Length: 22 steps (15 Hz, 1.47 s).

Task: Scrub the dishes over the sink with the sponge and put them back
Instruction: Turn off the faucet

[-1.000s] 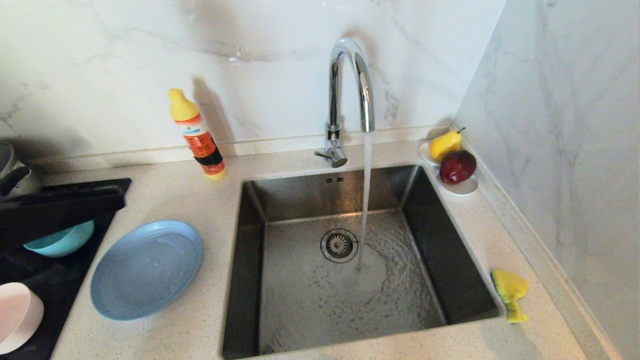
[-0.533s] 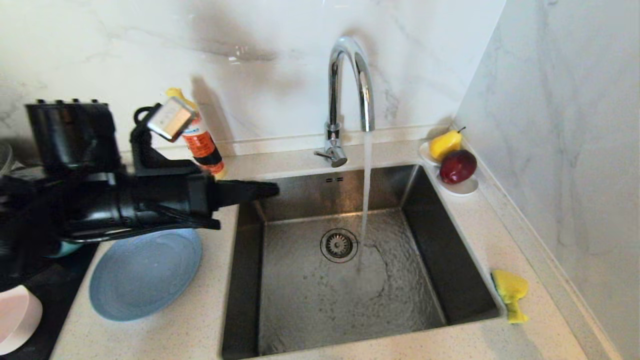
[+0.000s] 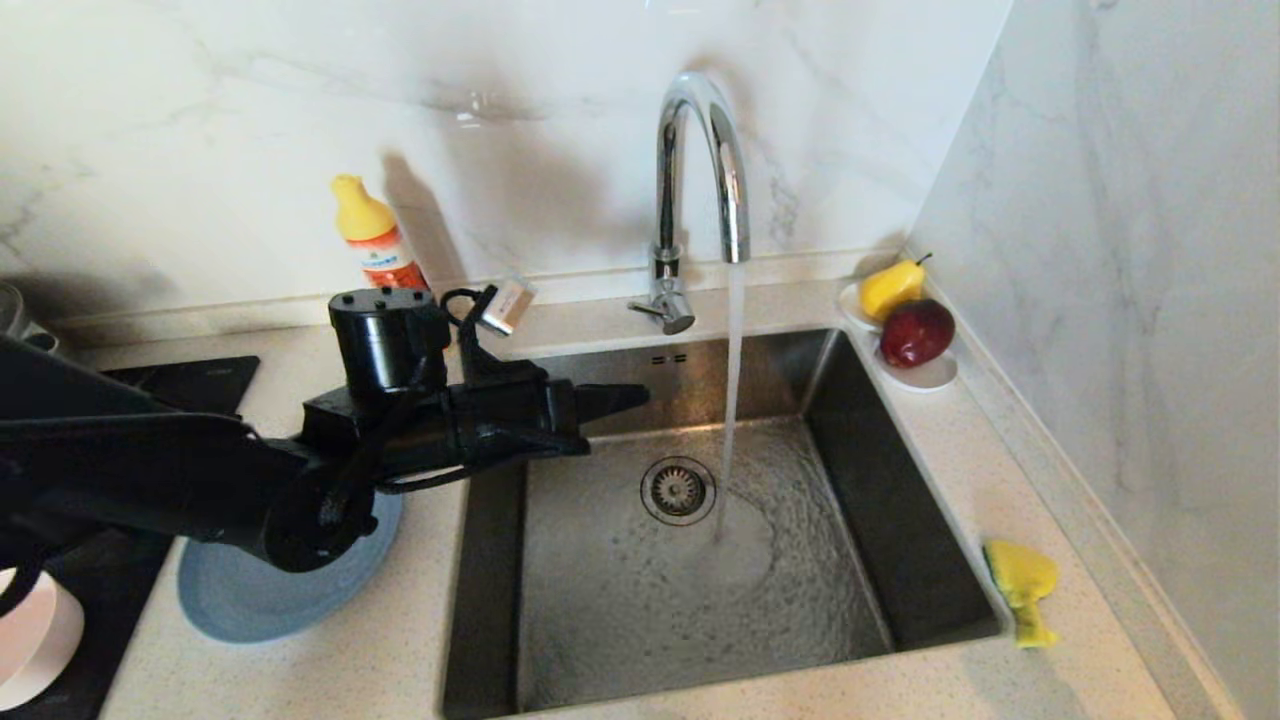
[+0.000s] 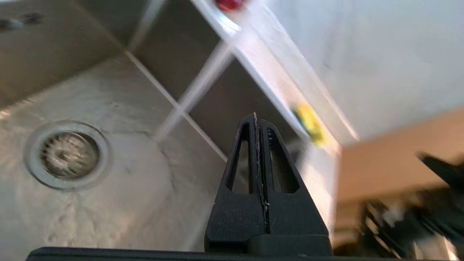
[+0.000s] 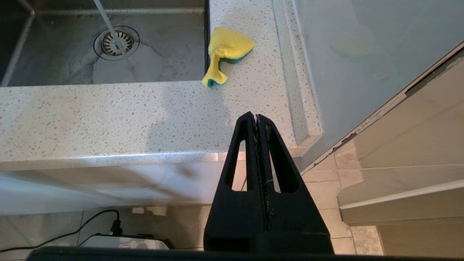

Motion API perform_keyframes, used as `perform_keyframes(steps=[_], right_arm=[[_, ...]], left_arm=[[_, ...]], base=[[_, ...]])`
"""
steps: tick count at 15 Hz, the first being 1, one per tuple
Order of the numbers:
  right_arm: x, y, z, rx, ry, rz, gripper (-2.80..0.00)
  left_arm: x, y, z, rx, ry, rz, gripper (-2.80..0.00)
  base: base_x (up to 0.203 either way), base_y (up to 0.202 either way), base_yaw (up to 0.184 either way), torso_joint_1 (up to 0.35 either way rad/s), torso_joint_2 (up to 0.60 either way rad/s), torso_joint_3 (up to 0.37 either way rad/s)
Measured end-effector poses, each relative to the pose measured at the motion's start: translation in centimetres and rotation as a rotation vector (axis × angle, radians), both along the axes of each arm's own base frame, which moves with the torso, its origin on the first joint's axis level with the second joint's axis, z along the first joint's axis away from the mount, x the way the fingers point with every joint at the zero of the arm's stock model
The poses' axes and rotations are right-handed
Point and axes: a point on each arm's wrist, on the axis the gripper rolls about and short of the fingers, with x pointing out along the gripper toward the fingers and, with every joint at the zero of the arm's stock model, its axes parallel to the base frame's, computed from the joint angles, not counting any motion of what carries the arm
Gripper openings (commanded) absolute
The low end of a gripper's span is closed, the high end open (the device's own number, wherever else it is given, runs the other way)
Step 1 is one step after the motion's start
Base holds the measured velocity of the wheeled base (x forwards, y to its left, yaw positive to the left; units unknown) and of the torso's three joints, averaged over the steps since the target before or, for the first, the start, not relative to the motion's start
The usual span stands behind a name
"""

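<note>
The sink (image 3: 870, 480) is a steel basin, and water runs from the curved tap (image 3: 700, 150) onto its floor near the drain (image 3: 678, 490). My left gripper (image 3: 640, 397) hangs shut and empty over the basin's back left part, pointing towards the stream. In the left wrist view its tips (image 4: 258, 117) press together above the sink floor (image 4: 108, 199). The blue-grey plate (image 3: 240, 605) lies left of the sink, half hidden under my left arm. A pale pink bowl (image 3: 35, 640) sits at the far left. The crumpled yellow sponge (image 3: 1020, 580) (image 5: 226, 50) lies on the counter right of the sink. My right gripper (image 5: 256, 117) is parked shut, low in front of the counter edge.
A yellow-capped detergent bottle (image 3: 375, 240) stands by the back wall. A white dish (image 3: 930, 375) with a pear and an apple sits at the sink's back right corner. A black mat (image 3: 200, 375) covers the left counter. A marble wall (image 3: 1150, 300) closes the right side.
My left arm has swung in from the left and reached rightwards over the plate until its shut gripper hangs above the sink. The right arm has not moved.
</note>
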Motion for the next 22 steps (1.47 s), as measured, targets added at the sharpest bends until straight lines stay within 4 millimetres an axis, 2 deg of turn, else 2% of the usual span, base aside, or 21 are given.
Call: perform_keyframes(steps=[3,6,14,22], right_arm=[[0.0,0.0,0.0,0.0,0.0,0.0,-2.8],[0.0,0.0,0.0,0.0,0.0,0.0,-2.8],[0.0,0.0,0.0,0.0,0.0,0.0,-2.8],[0.0,0.0,0.0,0.0,-0.001,0.0,-2.8]], left_arm=[[2.0,-0.7,-1.3,-0.02,0.019,0.084,-2.8],[3.7,-1.3,-1.6,-0.063,0.057,0.147,-2.8],[8.0,-3.5,-0.3,-0.233,0.061,0.342,-2.8],[9.9,-4.7,-0.5,-0.273,0.039,0.406,-2.8]], base=[[0.0,0.0,0.0,0.0,0.0,0.0],[0.0,0.0,0.0,0.0,0.0,0.0],[0.0,0.0,0.0,0.0,0.0,0.0],[0.0,0.0,0.0,0.0,0.0,0.0]])
